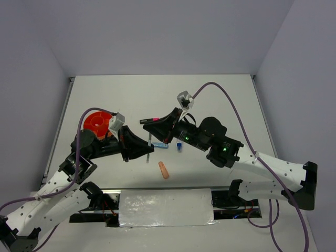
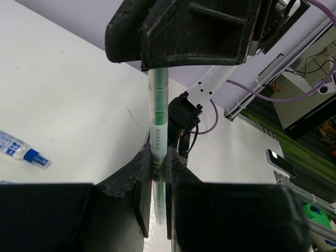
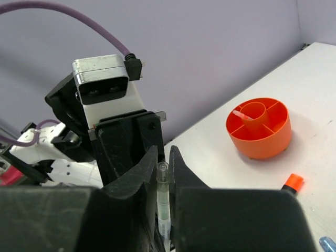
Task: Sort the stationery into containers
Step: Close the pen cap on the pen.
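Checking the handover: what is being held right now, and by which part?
A thin pen, gripped in two places: the left gripper clamps the middle, the right gripper one end.

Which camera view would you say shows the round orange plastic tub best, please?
The right wrist view: the round orange plastic tub stands fully exposed, its inner dividers plain. The top external view shows it from above, partly covered by the left arm. The left wrist view does not show it.
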